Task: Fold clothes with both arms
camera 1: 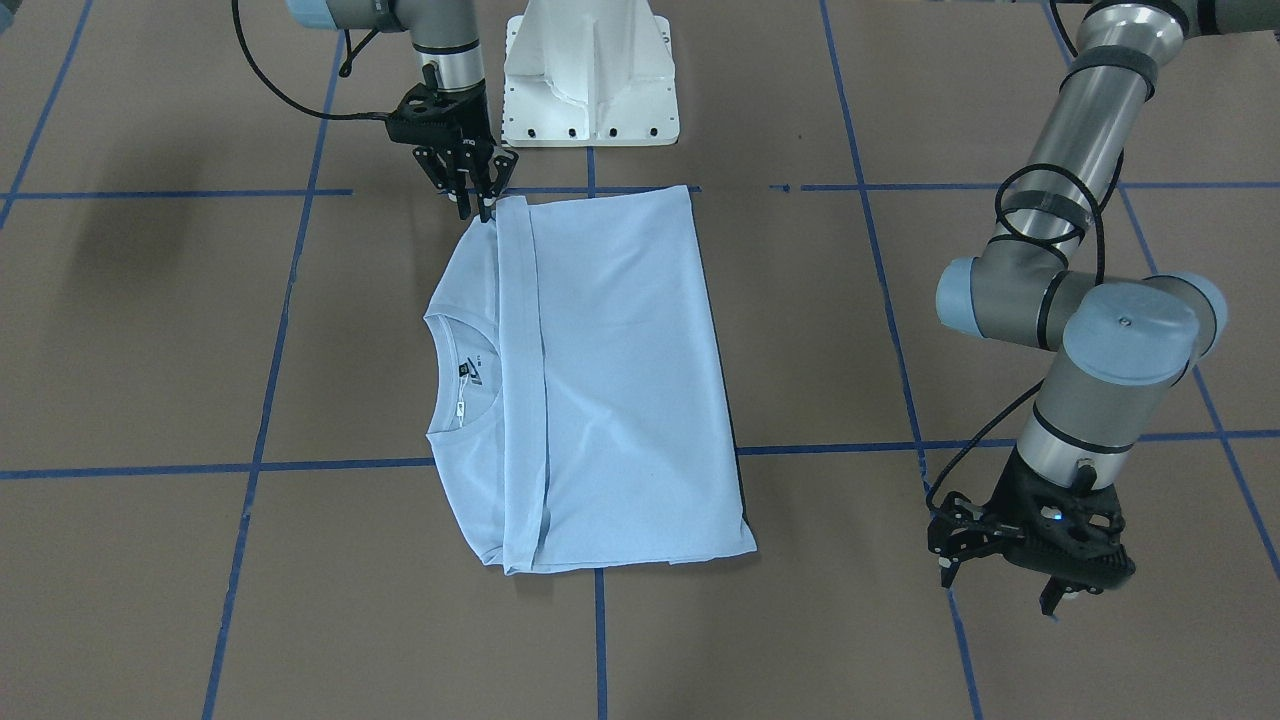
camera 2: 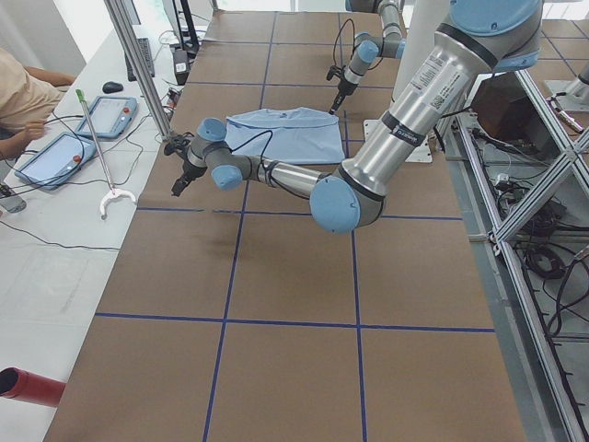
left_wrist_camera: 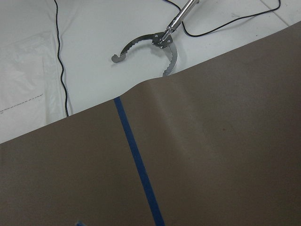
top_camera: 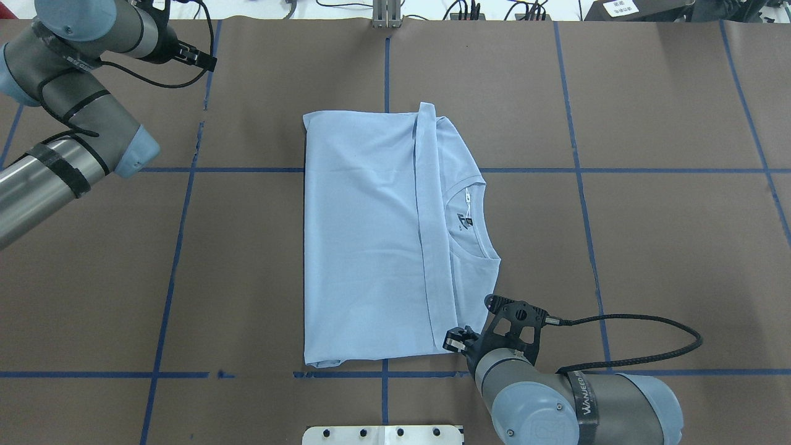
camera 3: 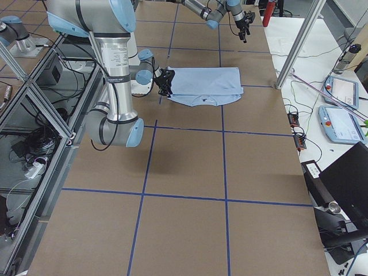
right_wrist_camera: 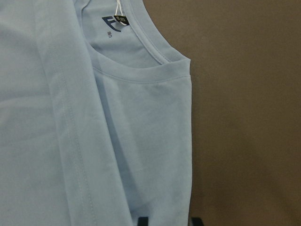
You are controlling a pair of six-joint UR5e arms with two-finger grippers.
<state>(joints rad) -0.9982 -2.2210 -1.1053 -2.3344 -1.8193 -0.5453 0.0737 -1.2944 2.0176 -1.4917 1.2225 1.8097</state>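
The light blue T-shirt (camera 1: 620, 380) lies folded on the brown table, hem folded up to the neck, round collar and label showing (top_camera: 466, 216). The chest print is hidden. My right gripper (camera 1: 473, 208) sits low at the shirt's near shoulder corner (top_camera: 460, 340). In the right wrist view its two fingertips (right_wrist_camera: 141, 220) stand apart, with the shirt's edge (right_wrist_camera: 178, 141) between them. My left gripper (camera 1: 998, 592) is open and empty, off the shirt's far side above bare table (top_camera: 207, 60).
The white pedestal base (camera 1: 590, 80) stands just behind the shirt. Blue tape lines (camera 1: 600, 620) grid the table. A metal grabber tool (left_wrist_camera: 155, 47) lies on the white bench beyond the table's far edge. A person (camera 2: 23, 97) sits by tablets there.
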